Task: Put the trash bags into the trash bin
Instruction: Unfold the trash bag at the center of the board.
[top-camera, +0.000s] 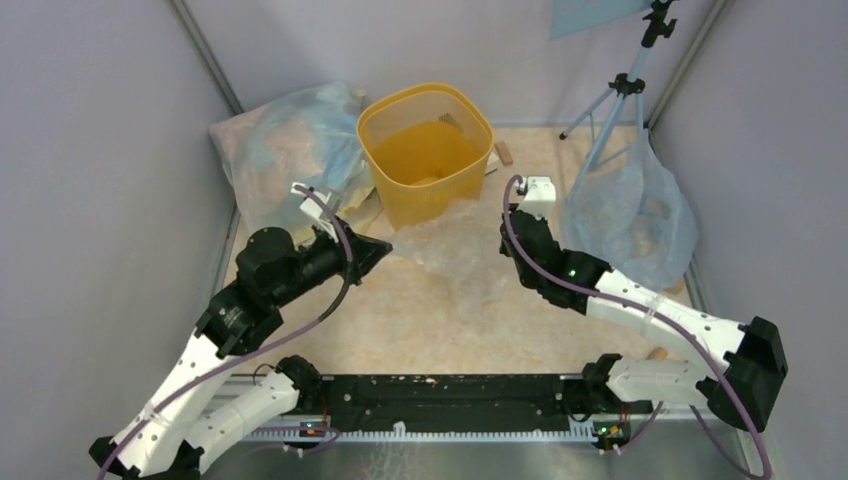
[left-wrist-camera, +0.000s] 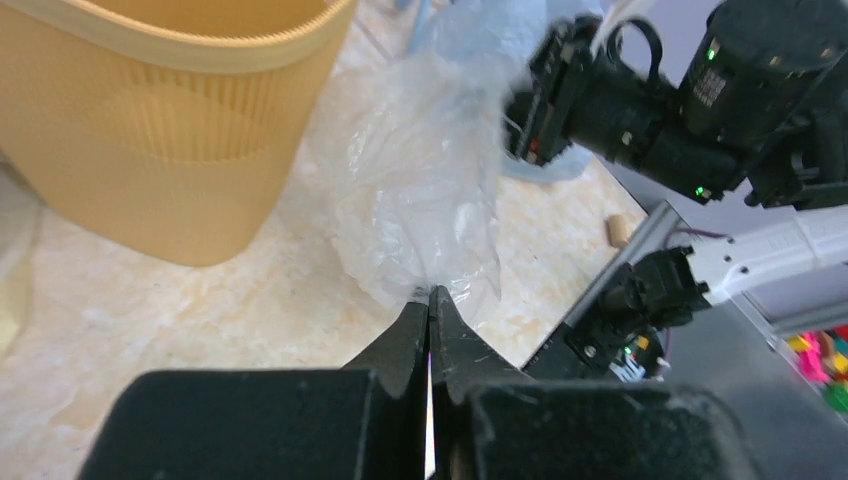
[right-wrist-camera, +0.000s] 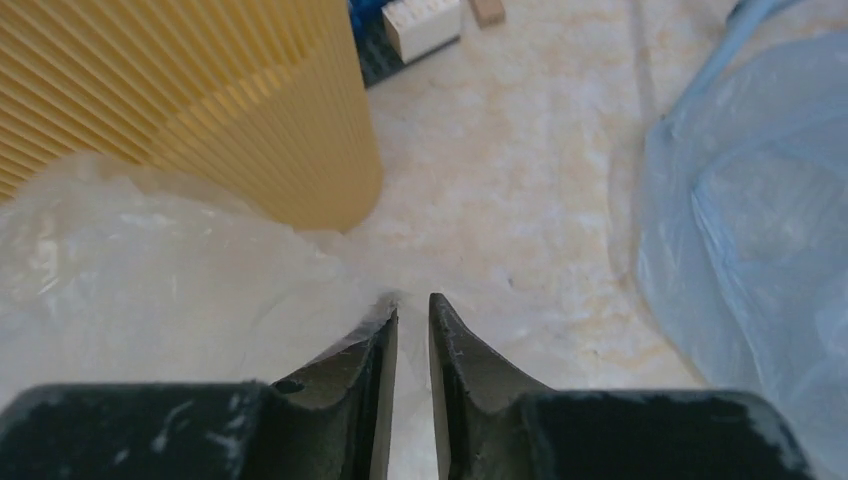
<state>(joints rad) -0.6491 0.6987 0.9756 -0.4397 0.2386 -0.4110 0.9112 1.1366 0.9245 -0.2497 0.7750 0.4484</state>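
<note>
The yellow-orange trash bin (top-camera: 438, 205) stands upright at the back middle of the table; its ribbed wall also fills the upper left of the left wrist view (left-wrist-camera: 150, 150) and the right wrist view (right-wrist-camera: 250, 110). A clear, wrinkly trash bag (top-camera: 455, 255) hangs in the air in front of the bin. My left gripper (top-camera: 385, 248) is shut on the bag's left edge (left-wrist-camera: 420, 190), its tips (left-wrist-camera: 431, 292) pinching the film. My right gripper (top-camera: 507, 228) is at the bag's right edge (right-wrist-camera: 150, 270). Its jaws (right-wrist-camera: 412, 300) stand a narrow gap apart, with film draped on the left finger and lying in the gap.
Big bluish plastic sacks lie at the back left (top-camera: 290, 140) and at the right (top-camera: 635, 215). A tripod (top-camera: 620, 100) stands at the back right. A blue-and-white block (right-wrist-camera: 420, 25) and a small wooden piece (top-camera: 505, 153) sit behind the bin. Grey walls enclose the table.
</note>
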